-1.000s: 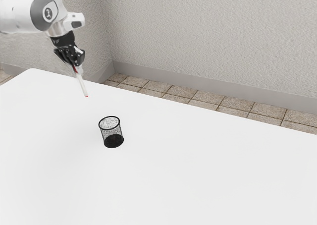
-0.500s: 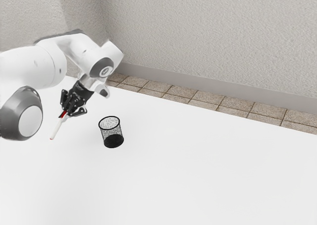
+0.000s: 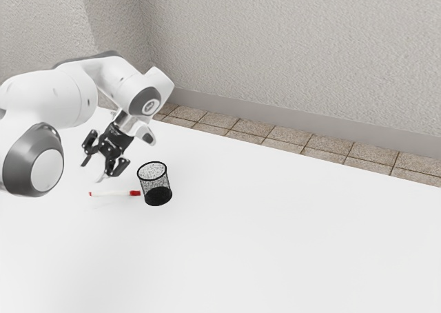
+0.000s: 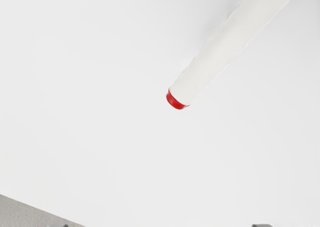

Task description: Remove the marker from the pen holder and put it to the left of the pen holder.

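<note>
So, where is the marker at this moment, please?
In the exterior view, the marker lies on the table, on the exterior view's left side of the pen holder, red cap toward it.

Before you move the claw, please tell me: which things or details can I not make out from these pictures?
- Marker's cap end: wrist view, cut off by the upper edge.
- Whether its red cap touches the pen holder: exterior view, too small to tell.
- Marker's underside: both views, hidden by its own body.
- My arm's base: exterior view, cut off by the left edge.
</note>
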Motion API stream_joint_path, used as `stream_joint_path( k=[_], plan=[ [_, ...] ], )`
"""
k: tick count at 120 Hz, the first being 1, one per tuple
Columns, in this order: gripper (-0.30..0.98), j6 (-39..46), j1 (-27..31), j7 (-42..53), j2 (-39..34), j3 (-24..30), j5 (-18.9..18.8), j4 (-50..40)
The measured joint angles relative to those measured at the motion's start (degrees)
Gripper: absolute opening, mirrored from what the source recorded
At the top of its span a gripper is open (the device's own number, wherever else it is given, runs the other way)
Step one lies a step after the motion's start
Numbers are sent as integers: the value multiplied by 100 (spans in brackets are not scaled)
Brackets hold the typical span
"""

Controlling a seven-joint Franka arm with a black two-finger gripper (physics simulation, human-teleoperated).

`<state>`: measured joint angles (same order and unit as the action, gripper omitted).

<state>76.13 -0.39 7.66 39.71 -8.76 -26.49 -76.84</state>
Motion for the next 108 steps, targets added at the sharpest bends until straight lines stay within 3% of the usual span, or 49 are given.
stream_joint_path(
  k=[30, 80, 88, 100, 108],
  plan=[
    [62, -20, 3, -24, -29, 28, 128, 8],
    [68, -27, 11, -29, -30, 58, 217, 107],
    [68, 18, 53, 10, -534, 98, 587, 462],
    [68, 362, 52, 169, -1979, 46, 1790, 525],
    [68, 371, -117, 149, -3192, 43, 2044, -35]
  ],
)
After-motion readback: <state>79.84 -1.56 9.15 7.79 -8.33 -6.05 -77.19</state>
